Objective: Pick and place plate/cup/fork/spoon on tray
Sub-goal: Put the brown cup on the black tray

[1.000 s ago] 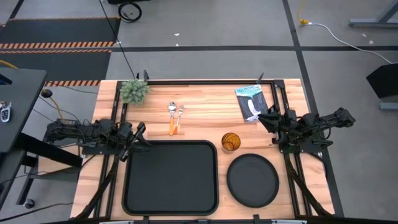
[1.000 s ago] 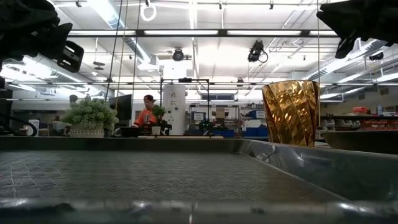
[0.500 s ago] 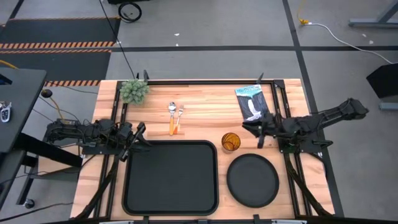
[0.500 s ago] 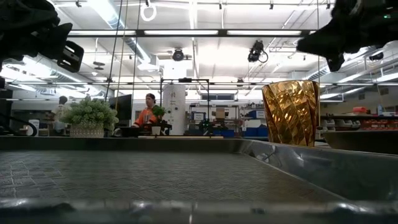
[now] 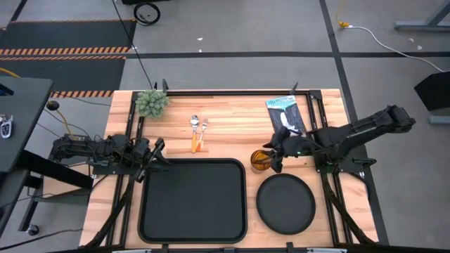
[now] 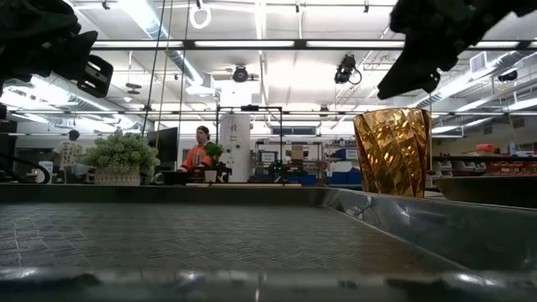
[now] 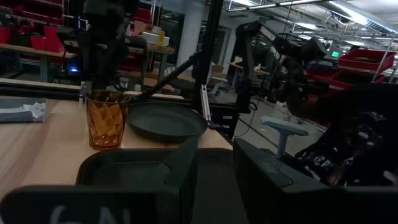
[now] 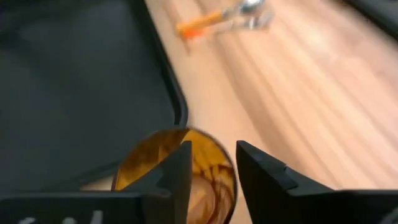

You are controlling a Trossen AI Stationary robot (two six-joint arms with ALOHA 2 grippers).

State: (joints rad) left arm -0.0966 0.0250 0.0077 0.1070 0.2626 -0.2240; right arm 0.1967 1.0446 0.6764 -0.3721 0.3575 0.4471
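The amber cup point(image 5: 259, 161) stands upright on the wood between the black tray point(image 5: 193, 200) and the round black plate point(image 5: 285, 202). It also shows in the low view point(image 6: 393, 151). My right gripper point(image 5: 273, 157) is open and hangs just above the cup's mouth point(image 8: 180, 171), clear of it in the low view point(image 6: 411, 71). The spoon point(image 5: 194, 132) and fork point(image 5: 203, 133) lie side by side beyond the tray, orange handles toward it. My left gripper point(image 5: 156, 151) waits open at the tray's far left corner.
A small potted plant point(image 5: 151, 102) stands at the far left of the table. A blue and white booklet point(image 5: 283, 114) lies at the far right. The arms' frame rails run along both table sides. People stand in the room behind point(image 6: 199, 151).
My right gripper has gone toward the table's left and near edge, from beside the booklet to above the cup, and has tipped downward as its arm stretched out. The cup and all else have kept still.
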